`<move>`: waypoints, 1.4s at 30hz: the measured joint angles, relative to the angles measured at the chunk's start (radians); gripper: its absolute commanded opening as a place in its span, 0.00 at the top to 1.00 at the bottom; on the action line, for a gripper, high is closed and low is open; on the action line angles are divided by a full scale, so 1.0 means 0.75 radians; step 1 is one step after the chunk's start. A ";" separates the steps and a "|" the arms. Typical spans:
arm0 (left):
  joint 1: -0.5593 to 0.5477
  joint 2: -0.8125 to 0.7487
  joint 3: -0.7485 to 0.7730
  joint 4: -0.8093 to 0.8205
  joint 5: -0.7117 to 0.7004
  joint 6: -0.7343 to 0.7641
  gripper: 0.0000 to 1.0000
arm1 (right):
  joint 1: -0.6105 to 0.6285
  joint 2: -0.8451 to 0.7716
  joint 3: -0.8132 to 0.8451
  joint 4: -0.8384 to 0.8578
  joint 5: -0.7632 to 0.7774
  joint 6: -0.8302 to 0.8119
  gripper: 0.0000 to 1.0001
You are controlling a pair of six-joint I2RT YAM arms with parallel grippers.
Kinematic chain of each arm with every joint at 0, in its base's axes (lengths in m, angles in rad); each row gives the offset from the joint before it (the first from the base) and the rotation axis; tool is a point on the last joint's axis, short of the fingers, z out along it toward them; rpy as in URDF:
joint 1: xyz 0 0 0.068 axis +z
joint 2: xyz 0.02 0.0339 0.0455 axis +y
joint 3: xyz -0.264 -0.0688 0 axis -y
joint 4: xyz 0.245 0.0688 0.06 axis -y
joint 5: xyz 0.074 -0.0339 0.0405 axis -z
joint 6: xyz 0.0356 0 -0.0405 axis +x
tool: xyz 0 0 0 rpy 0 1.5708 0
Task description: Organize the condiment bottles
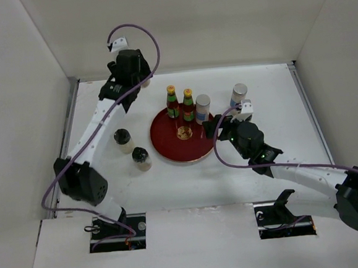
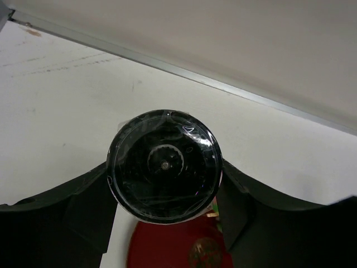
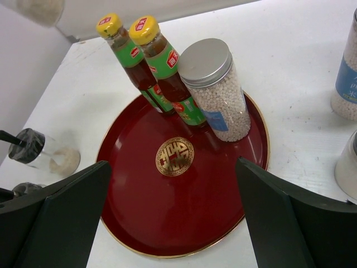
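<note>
The right hand [image 1: 210, 126] hangs wide open at the right edge of the red tray [image 1: 167, 141]. It holds nothing. Left of the tray, two short jars [image 1: 141, 158] with dark lids stand on the white desk [image 1: 280, 163], one a little nearer than the other. On the far half of the tray stand two sauce bottles [image 1: 173, 102] with yellow caps, side by side. A shaker [image 1: 202, 109] with a silver cap is just right of them. A second shaker [image 1: 238, 96] stands on the desk, right of the tray. Farthest away, near the back wall, the left hand [image 2: 164, 170] is closed on a third jar [image 2: 163, 145]. Its fingers [image 2: 83, 206] press the dark lid from both sides.
</note>
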 measured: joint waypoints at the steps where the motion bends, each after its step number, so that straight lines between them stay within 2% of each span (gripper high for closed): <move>1: -0.033 -0.079 -0.090 0.040 -0.011 0.002 0.58 | 0.000 -0.001 0.000 0.000 -0.001 0.001 0.00; 5: -0.149 -0.250 -0.356 0.123 -0.032 0.006 0.58 | 0.000 -0.018 -0.003 0.001 -0.003 0.001 0.00; 13: -0.288 -0.258 -0.624 0.152 -0.035 0.008 0.57 | -0.009 -0.082 -0.041 0.019 -0.002 0.001 0.00; 22: -0.318 -0.126 -0.676 0.341 -0.037 0.010 0.57 | -0.018 -0.079 -0.043 0.021 -0.002 0.001 0.00; 32: -0.318 0.026 -0.676 0.389 -0.037 0.024 0.56 | -0.019 -0.045 -0.043 0.026 -0.002 0.001 0.00; 34: -0.318 0.035 -0.676 0.402 -0.037 0.026 0.52 | -0.019 -0.040 -0.043 0.028 -0.003 0.001 0.00; 38: -0.318 0.036 -0.685 0.415 -0.037 0.029 0.36 | -0.019 -0.040 -0.043 0.029 -0.003 0.001 0.00; 42: -0.318 0.036 -0.711 0.458 -0.043 0.034 0.28 | -0.023 -0.040 -0.043 0.030 -0.003 0.001 0.00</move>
